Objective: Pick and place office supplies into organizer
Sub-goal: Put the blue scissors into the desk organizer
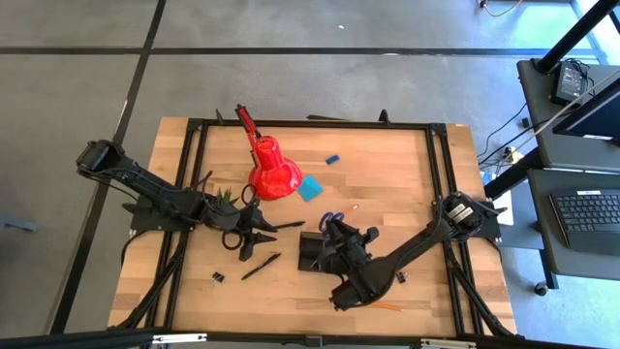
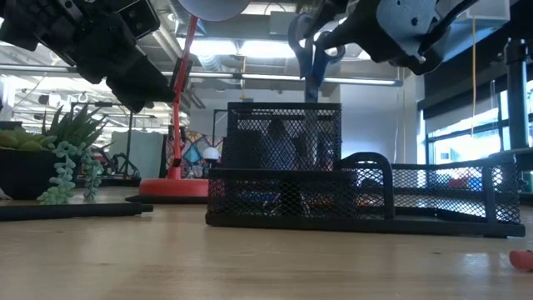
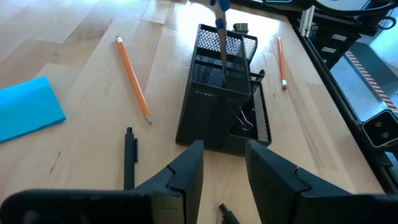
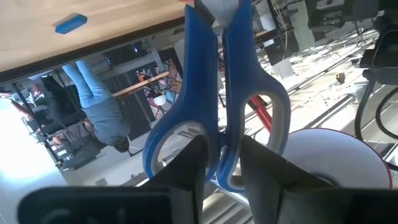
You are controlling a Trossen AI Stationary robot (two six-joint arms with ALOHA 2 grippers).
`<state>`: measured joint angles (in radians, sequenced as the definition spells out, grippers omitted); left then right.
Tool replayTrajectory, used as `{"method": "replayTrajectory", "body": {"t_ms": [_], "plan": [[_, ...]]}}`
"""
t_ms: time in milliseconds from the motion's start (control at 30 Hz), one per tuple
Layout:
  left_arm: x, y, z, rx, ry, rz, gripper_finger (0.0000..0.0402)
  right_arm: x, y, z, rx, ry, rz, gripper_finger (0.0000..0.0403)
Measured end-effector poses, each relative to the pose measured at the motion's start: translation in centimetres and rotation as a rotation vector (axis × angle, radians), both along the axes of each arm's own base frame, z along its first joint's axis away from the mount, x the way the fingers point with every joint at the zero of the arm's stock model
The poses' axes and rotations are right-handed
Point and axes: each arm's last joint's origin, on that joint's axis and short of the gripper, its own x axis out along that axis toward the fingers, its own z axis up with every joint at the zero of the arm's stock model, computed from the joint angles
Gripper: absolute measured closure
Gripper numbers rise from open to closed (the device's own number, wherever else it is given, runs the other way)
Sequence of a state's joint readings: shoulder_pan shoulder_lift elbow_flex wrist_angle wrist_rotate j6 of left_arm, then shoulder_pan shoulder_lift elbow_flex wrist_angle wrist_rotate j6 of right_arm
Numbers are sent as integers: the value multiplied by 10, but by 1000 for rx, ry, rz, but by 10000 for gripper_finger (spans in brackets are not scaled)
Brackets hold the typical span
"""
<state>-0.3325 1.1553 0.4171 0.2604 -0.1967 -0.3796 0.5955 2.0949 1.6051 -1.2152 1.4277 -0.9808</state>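
Observation:
The black mesh organizer (image 2: 283, 171) stands on the table's near middle. Blue-handled scissors (image 4: 217, 93) hang upright over its tall compartment (image 3: 217, 68), blades (image 3: 222, 53) down inside it, with my right gripper (image 1: 341, 233) shut on them. Left of the organizer, my left gripper (image 3: 224, 168) hovers open with nothing between its fingers. Two orange pencils (image 3: 132, 78) (image 3: 281, 62), a black pen (image 3: 129, 155) and the light-blue note pad (image 3: 28, 109) lie flat on the wood. A binder clip (image 3: 245, 118) lies in a low compartment. My right gripper pinches the scissors' two blue handle loops (image 4: 219, 146) together between its two fingers (image 4: 189, 158), where the loops meet. The fingers come nearly level from the table's near right and lie across the scissors. The scissors hang blades down; whether the tips rest on the organizer's floor stays hidden.
A red desk lamp (image 1: 271, 170) and a small potted plant (image 1: 225, 197) stand behind my left gripper. A blue eraser (image 1: 332, 159) lies at the far middle. Another pen (image 1: 262, 267) and a binder clip (image 1: 218, 277) lie near the front left, and an orange pencil (image 1: 387, 305) near the front edge.

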Motion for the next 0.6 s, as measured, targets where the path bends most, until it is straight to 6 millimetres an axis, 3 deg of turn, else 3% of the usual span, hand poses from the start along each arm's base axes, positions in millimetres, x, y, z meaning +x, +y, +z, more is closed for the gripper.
{"method": "replayTrajectory", "body": {"t_ms": [600], "plan": [[0, 0, -1, 3, 10, 0, 288, 0, 0, -6, 22, -18, -3, 288]]}}
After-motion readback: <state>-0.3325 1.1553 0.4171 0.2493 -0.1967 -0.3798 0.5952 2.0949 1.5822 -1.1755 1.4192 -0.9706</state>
